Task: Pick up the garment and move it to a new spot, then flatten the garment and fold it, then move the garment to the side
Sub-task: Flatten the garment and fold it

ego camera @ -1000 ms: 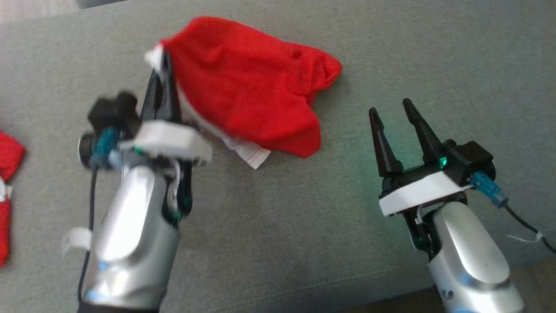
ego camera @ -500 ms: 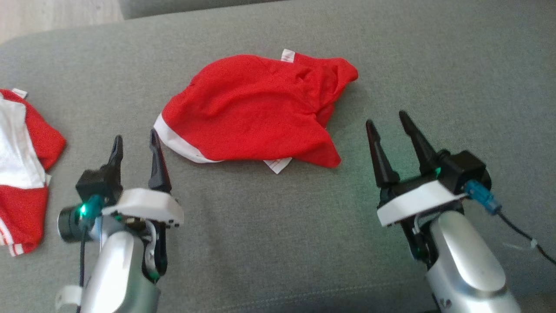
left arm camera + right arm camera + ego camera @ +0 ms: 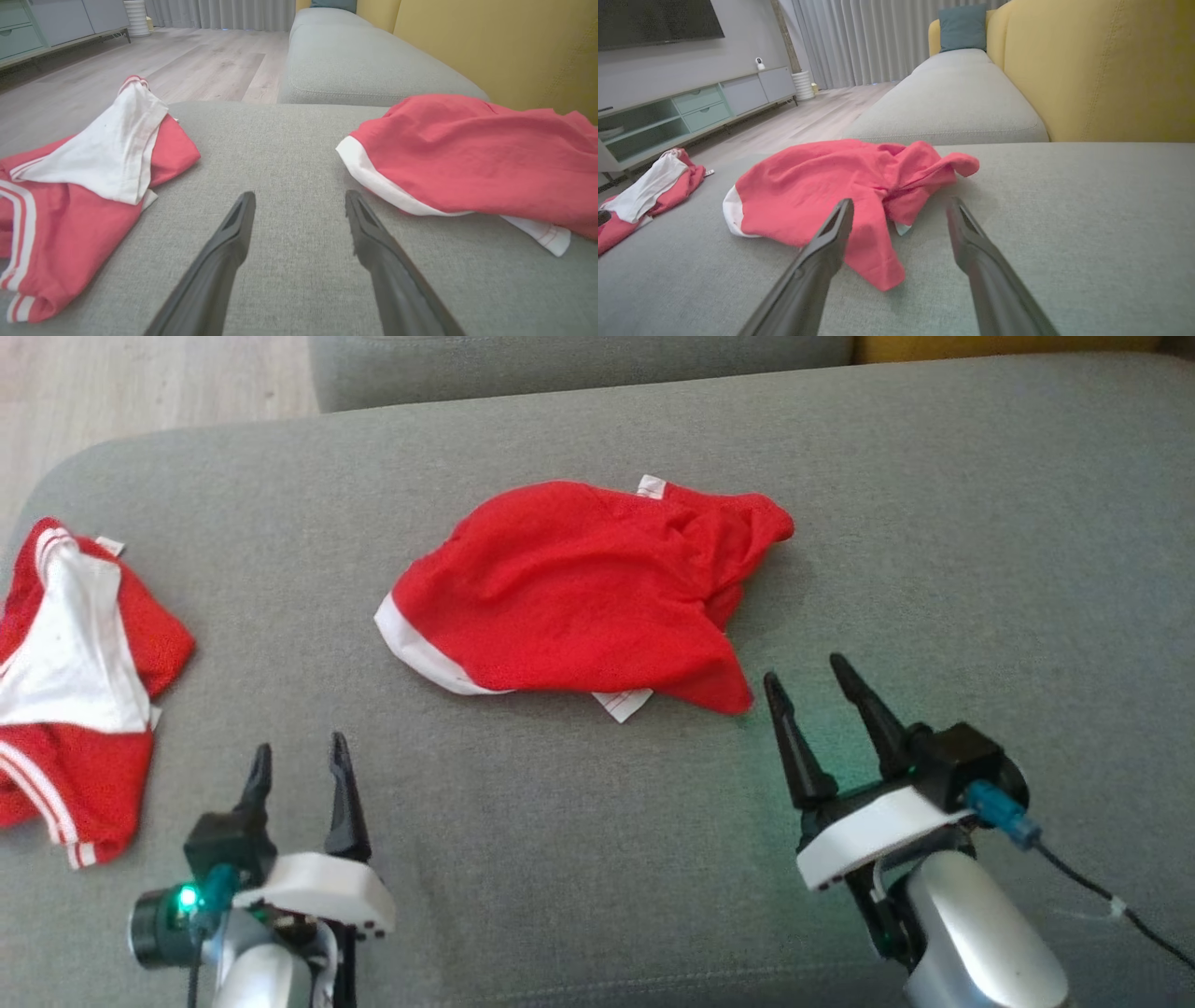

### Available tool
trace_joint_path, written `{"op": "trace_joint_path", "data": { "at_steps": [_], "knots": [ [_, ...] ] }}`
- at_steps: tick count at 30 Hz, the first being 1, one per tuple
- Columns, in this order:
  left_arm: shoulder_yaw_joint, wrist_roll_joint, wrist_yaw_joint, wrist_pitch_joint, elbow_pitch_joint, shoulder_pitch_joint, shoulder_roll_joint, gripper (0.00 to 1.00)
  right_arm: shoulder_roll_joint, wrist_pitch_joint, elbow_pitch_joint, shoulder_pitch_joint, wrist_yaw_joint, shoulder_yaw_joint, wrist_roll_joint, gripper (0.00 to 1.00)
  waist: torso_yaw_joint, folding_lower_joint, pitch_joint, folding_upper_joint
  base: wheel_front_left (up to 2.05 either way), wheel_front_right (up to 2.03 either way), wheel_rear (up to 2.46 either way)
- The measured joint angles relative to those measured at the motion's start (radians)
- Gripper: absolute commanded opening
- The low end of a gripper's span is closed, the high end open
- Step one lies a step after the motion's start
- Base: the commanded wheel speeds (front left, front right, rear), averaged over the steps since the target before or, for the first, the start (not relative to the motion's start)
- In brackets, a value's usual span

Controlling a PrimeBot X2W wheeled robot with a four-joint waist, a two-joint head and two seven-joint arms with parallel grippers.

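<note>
1. Finds the left claw (image 3: 300, 743) spread wide and empty, low at the near left of the sofa cushion (image 3: 560, 859); a second ago clamped on the garment (image 3: 579, 597) and carrying it above the cushion
2. Finds the right claw (image 3: 804, 667) likewise spread wide and empty, as a second ago, tips just short of the garment's near right corner, not touching
3. Reads as the relocation step complete: garment set down and released at mid-cushion, beyond both claws; flattening and folding not yet begun
4. Notes a second red-and-white garment (image 3: 84, 681) at the far left of the cushion, well apart from the task's garment
5. Presents the garment as a crumpled red mesh heap, with a white band along the left edge, a small white tag at the far edge and a white striped piece peeking out at the near edge
6. Shows the right end bunched and folded over itself; no letters or number visible
7. Calls, by judgement, for a grip at two edges to spread the cloth flat
</note>
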Motion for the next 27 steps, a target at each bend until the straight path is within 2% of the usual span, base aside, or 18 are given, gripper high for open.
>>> {"op": "trace_joint_path", "data": {
  "at_steps": [12,20,27],
  "knots": [
    [-0.1,-0.022,-0.002,0.0,-0.011,-0.01,0.0,1.0,0.0,0.0,0.1,-0.022,0.0,0.157,0.01,1.0,0.104,0.0,0.029,0.0,0.0,0.0,0.0],
    [-0.149,-0.019,-0.004,0.0,-0.02,-0.04,0.001,1.0,0.0,0.0,0.212,-0.108,0.0,0.155,0.006,1.0,0.197,0.0,0.065,0.0,0.0,0.0,0.0],
    [-0.174,-0.029,0.0,0.0,-0.024,-0.049,0.001,1.0,-0.003,0.0,0.333,-0.158,0.0,0.093,-0.04,1.0,0.261,0.0,0.1,0.0,0.0,0.0,0.0]
  ]
}}
